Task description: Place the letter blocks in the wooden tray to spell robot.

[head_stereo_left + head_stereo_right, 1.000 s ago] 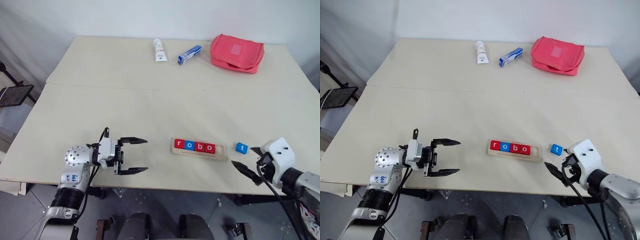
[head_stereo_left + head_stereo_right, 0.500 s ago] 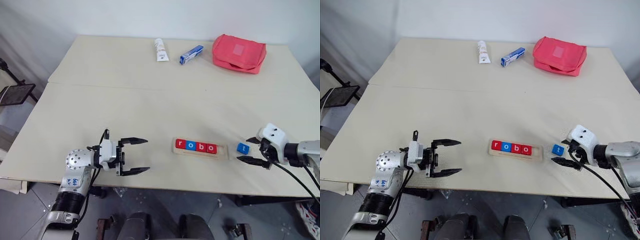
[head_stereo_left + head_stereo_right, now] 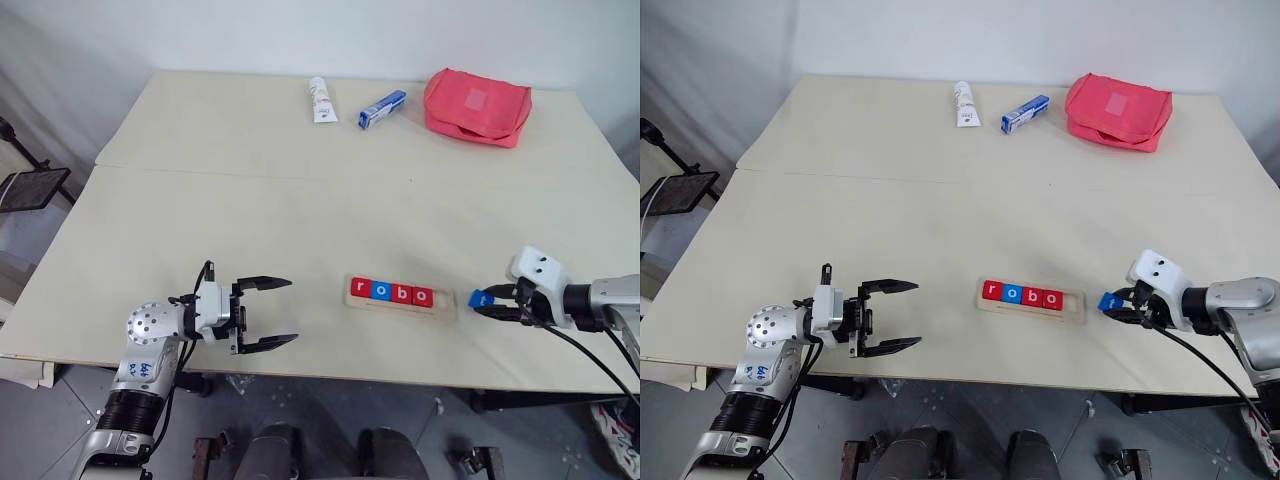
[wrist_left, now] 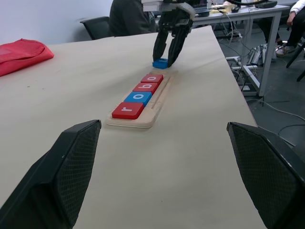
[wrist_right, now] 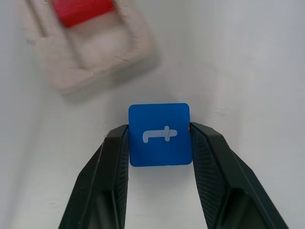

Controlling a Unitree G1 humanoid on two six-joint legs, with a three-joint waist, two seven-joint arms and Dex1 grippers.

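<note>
Pinching the blue t block (image 5: 159, 134) from both sides, the right gripper (image 3: 492, 303) sat at lower right of the head view, just right of the wooden tray (image 3: 402, 302). The left gripper (image 3: 270, 312) hung at lower left, fingers spread, nothing between them. In the tray lay red r, blue o, red b, red o (image 3: 392, 293); its right end slot was bare. Along the top edge stood a white tube (image 3: 317, 99), a blue-and-white box (image 3: 380, 109) and a red pouch (image 3: 474, 105).

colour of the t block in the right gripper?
Blue with a white letter: t block; clearest in the right wrist view.
</note>
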